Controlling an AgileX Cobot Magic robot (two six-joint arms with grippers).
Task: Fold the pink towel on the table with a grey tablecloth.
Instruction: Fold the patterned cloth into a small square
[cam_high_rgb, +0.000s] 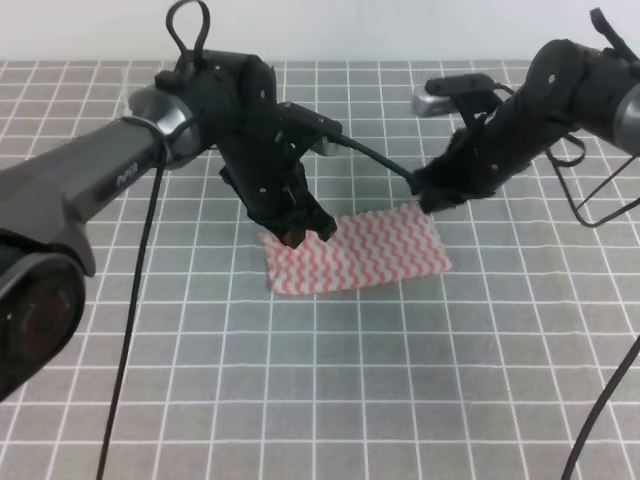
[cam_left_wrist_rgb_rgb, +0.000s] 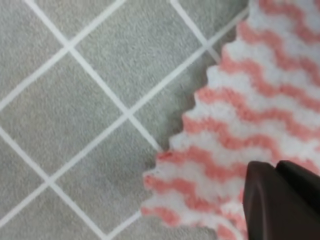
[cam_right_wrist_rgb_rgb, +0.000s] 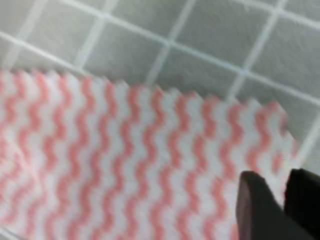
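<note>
**Both arms at the towel's far corners, fold apparently half made**

Near the middle of the tabletop (cam_high_rgb: 480, 400), a little toward its far edge, the pink towel (cam_high_rgb: 358, 252) lies as a wide rectangle on the grey, white-gridded cloth. Its shape is wider than deep, which suggests one fold is already laid, though no doubled layer can be made out for certain in any view.

The left gripper (cam_high_rgb: 297, 232) stands over the towel's far-left corner, and the left wrist view shows dark fingers (cam_left_wrist_rgb_rgb: 280, 200) pressed close together on or just above the jagged edge there. Whether cloth is pinched between them cannot be told. The right gripper (cam_high_rgb: 432, 200) is at the far-right corner; in the right wrist view two fingers (cam_right_wrist_rgb_rgb: 260, 210) stand with only a narrow gap between them, at the towel's corner, and again the pictures do not show if they hold the cloth or have let it go.

As a judgement, the task is about midway: the towel looks halved and flat, with no lifted edge showing. What is left would be a second fold across the long side, or simply letting go and drawing back if one fold is enough.

Some pale lettering runs along the left arm's (cam_high_rgb: 80, 190) sleeve, too small and slanted to read. No other writing shows.
</note>
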